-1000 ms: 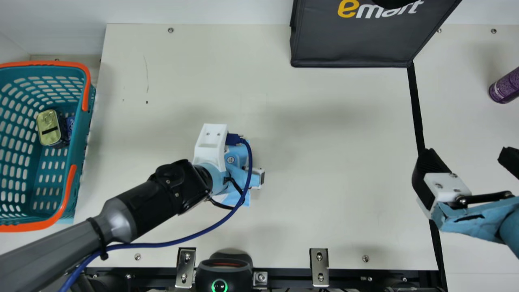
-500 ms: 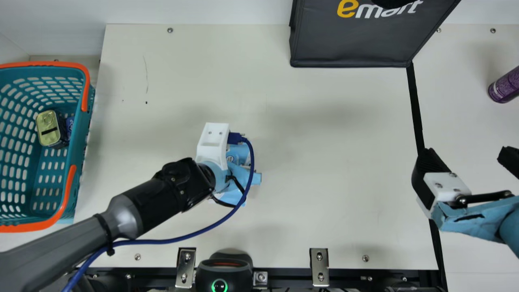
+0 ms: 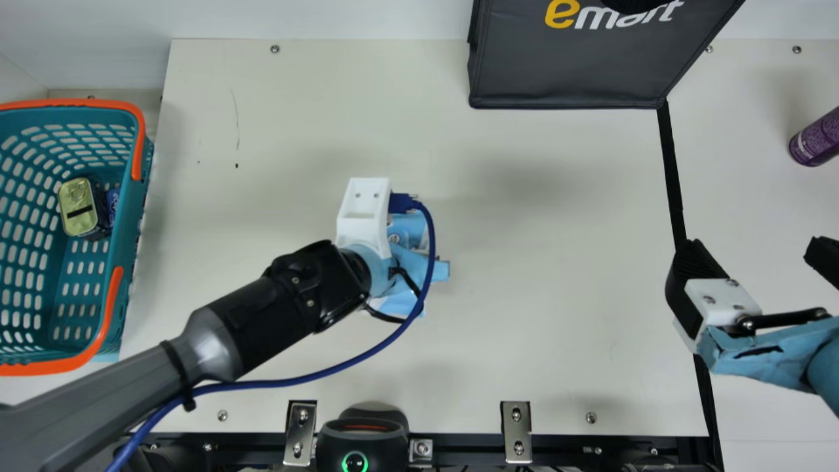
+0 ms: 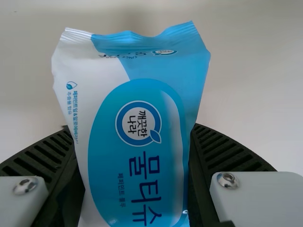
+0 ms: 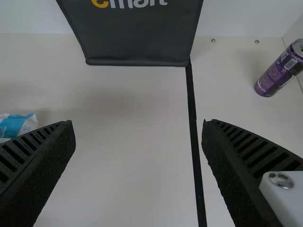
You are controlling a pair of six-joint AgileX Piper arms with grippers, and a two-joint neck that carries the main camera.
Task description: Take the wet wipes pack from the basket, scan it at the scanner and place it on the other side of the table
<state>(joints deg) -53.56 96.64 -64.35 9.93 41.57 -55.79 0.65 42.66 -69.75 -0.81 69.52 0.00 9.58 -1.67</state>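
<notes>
In the main view I see my left end effector (image 3: 409, 262) beyond the scanner (image 3: 362, 440), over the cream worktop (image 3: 557, 308), with its own body and a looping blue cable (image 3: 334, 368) covering most of what it carries. The left wrist view gives me the detail: the wet wipes pack (image 4: 137, 109), blue and white, held between two black ribbed fingers, its crimped end sticking out past them. I cannot tell how high it is.

To the right of the scanner, well apart, is my right end effector (image 3: 754, 252) — fingers parted wide, nothing between them. Its wrist view adds the pack's crimped end and the top of a purple can (image 5: 279, 71), which is far to the scanner's right.

To the scanner's left is a teal basket (image 3: 134, 203) with orange handles, containing a gold-lidded tin (image 3: 80, 206). Beyond the scanner and to its right are a dark bag (image 3: 570, 72) and — running from the bag's corner — a black strip (image 3: 671, 170).
</notes>
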